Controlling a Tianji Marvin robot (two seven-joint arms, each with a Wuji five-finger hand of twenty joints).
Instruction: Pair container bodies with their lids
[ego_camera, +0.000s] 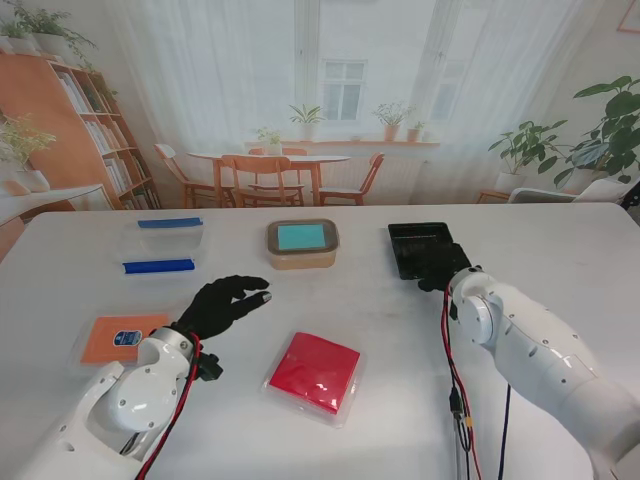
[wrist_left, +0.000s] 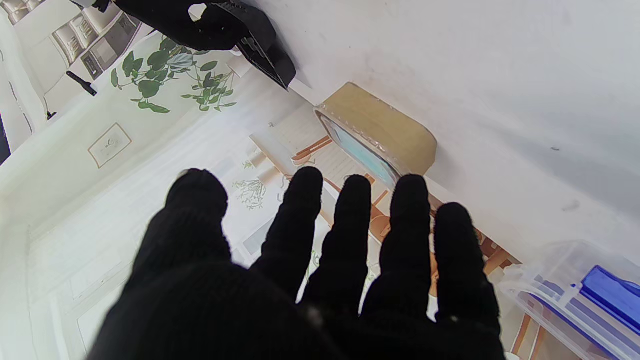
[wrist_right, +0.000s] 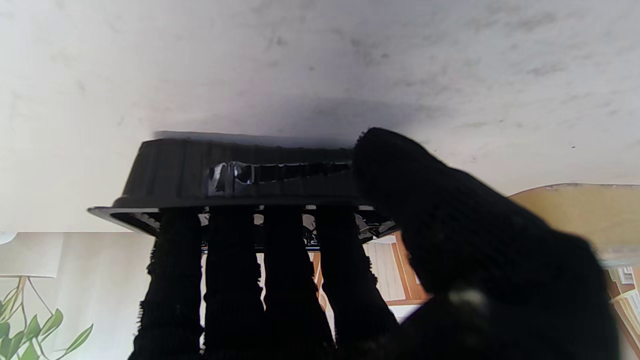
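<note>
A black container body (ego_camera: 415, 243) sits at the far right, and my right hand (ego_camera: 441, 268) grips its near edge. In the right wrist view the fingers (wrist_right: 235, 260) reach over the rim of the black container (wrist_right: 200, 170) while the thumb presses on its outer wall. My left hand (ego_camera: 225, 303) hovers open with fingers spread, holding nothing, between an orange lid (ego_camera: 120, 337) and a red lid (ego_camera: 313, 373). A tan container with a teal lid (ego_camera: 302, 243) stands at the far middle. A clear box with blue clips (ego_camera: 160, 245) is at the far left.
The left wrist view shows my open left hand (wrist_left: 310, 280), the tan container (wrist_left: 380, 137) beyond the fingertips, the clear box (wrist_left: 575, 295) to one side and the black container (wrist_left: 260, 47) with the right hand on it. The white table (ego_camera: 560, 250) ends beyond the containers.
</note>
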